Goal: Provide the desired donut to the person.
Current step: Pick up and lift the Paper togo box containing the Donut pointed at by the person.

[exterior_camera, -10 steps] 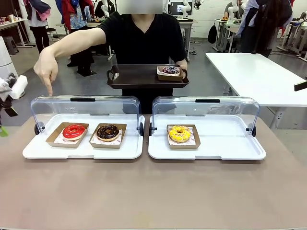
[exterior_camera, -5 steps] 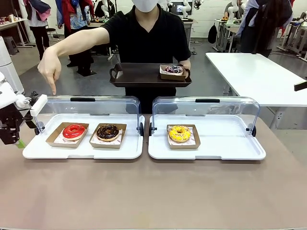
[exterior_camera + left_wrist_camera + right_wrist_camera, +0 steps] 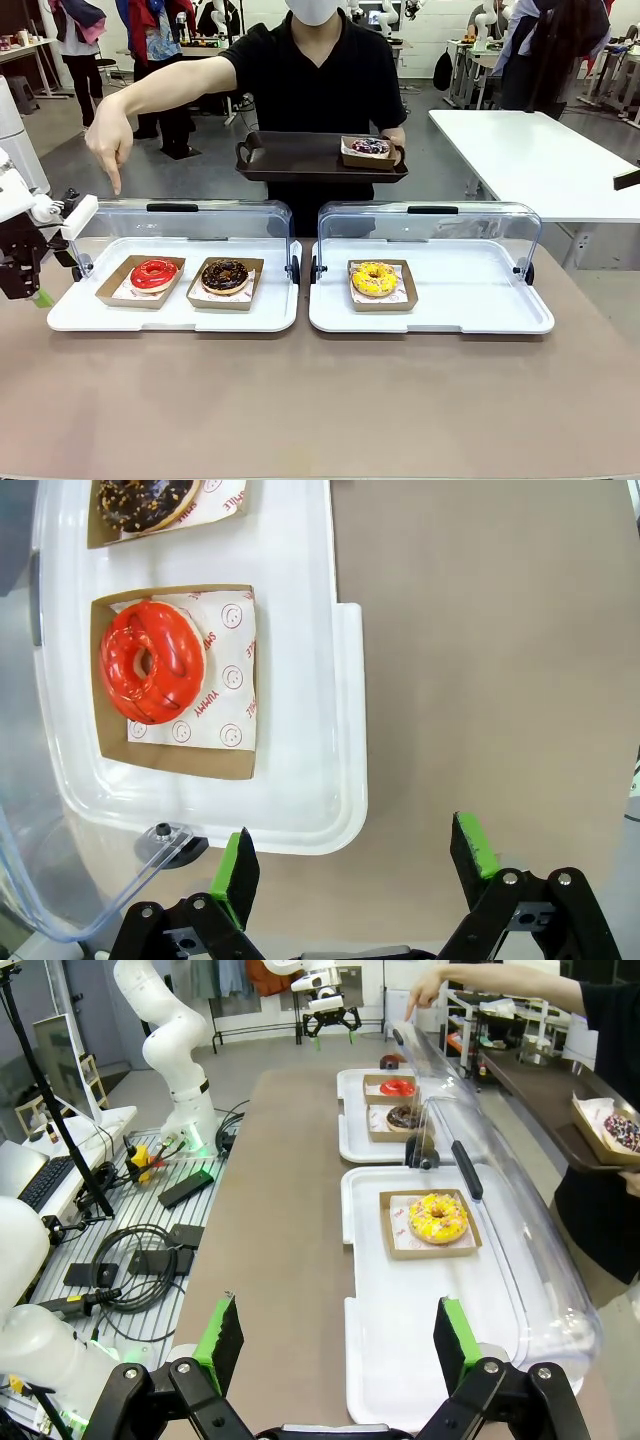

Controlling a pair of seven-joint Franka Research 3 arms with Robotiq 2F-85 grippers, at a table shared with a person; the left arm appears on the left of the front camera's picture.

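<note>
Robotics lab: robot arm, cables and keyboard beside brown table; more white tables beyond it.

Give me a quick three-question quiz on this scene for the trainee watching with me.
1. Short answer: the red donut and the chocolate donut share one white tray. What colour is the lone donut in the other tray?
2. Multiple choice: the person's pointing hand points down nearest which? A. red donut B. chocolate donut C. lone donut
3. True or false: the left gripper is shut on the red donut.

Key: 1. yellow. 2. A. 3. false, because its jaws stand open, clear of the donut.
</note>
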